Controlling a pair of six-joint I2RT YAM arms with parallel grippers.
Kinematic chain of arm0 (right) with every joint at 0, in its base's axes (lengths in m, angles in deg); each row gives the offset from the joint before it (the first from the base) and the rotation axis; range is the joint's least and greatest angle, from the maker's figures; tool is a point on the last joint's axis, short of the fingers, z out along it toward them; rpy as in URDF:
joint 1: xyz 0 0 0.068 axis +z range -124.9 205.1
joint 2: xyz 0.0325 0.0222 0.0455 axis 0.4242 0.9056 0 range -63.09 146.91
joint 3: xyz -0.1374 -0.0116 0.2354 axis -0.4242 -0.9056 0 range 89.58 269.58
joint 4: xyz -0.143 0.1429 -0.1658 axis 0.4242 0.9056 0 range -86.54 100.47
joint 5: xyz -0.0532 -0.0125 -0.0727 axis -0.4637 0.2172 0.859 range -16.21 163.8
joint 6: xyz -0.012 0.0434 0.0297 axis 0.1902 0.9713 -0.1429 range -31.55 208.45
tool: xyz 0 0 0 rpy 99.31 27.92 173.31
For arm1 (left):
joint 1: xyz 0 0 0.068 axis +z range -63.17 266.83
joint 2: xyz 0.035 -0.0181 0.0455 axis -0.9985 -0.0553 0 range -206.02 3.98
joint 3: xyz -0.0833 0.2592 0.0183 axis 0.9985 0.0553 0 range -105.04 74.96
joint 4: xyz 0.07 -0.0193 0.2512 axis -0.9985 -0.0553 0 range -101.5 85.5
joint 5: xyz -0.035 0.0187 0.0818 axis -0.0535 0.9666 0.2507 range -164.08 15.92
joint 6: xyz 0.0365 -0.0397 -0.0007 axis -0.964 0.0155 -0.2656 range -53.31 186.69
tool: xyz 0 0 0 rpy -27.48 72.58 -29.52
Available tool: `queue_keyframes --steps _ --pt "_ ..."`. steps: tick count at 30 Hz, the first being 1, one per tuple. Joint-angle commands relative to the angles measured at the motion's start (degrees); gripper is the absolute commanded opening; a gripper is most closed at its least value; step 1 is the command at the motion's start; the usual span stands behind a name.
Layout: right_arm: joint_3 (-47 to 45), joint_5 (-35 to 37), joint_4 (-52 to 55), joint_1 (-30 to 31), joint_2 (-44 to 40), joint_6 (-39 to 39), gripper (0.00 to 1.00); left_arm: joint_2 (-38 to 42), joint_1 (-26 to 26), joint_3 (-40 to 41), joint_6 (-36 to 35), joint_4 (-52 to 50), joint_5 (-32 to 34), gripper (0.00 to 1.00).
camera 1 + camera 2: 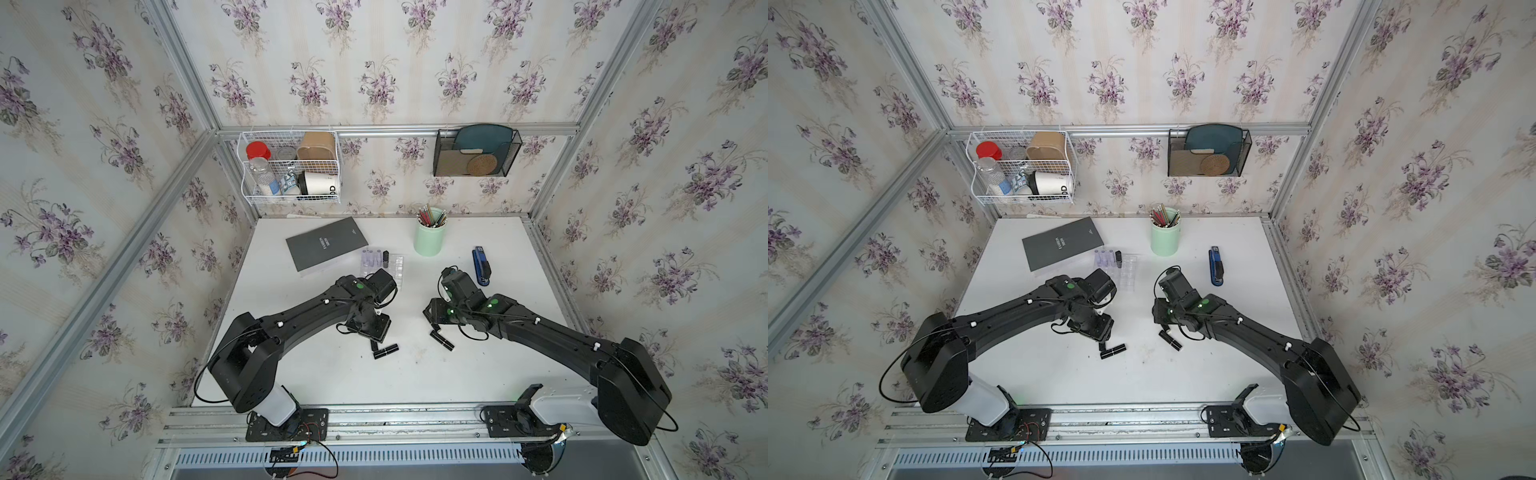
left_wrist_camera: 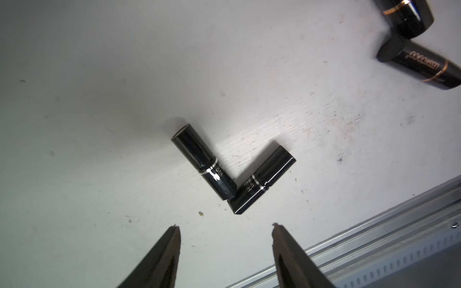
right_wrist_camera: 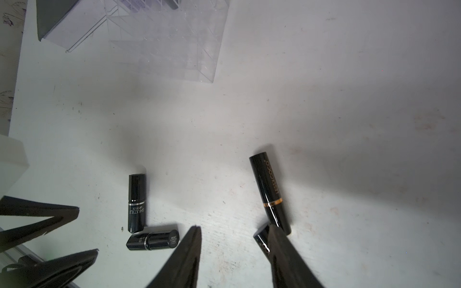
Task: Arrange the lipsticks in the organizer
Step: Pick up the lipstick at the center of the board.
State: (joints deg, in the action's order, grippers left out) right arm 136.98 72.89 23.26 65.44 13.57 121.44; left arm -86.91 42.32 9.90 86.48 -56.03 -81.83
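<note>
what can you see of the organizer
The organizer is a small clear box, acrylic by its look, split into a grid of square cells. It stands upright on the white table, close beside the grey book; whether they touch is unclear. In its far row stand three lilac lipsticks and one black lipstick; the other visible cells are empty. The left arm hides its near corner in both top views.
</note>
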Motion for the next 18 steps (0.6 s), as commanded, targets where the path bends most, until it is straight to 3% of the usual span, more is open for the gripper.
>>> queue_keyframes --steps 1,7,18 --pt "0.6 -0.7 -1.6 0.0 0.6 0.2 0.49 -1.3 0.2 0.9 6.2 1.8 -3.0 0.63" --pt "0.5 -0.9 -1.8 0.0 0.5 0.3 0.49 -3.5 0.5 1.6 7.1 1.8 1.0 0.6" --pt "-0.1 -1.5 -2.9 0.0 1.3 0.5 0.49 -7.5 1.5 3.0 7.3 5.7 0.9 0.49"
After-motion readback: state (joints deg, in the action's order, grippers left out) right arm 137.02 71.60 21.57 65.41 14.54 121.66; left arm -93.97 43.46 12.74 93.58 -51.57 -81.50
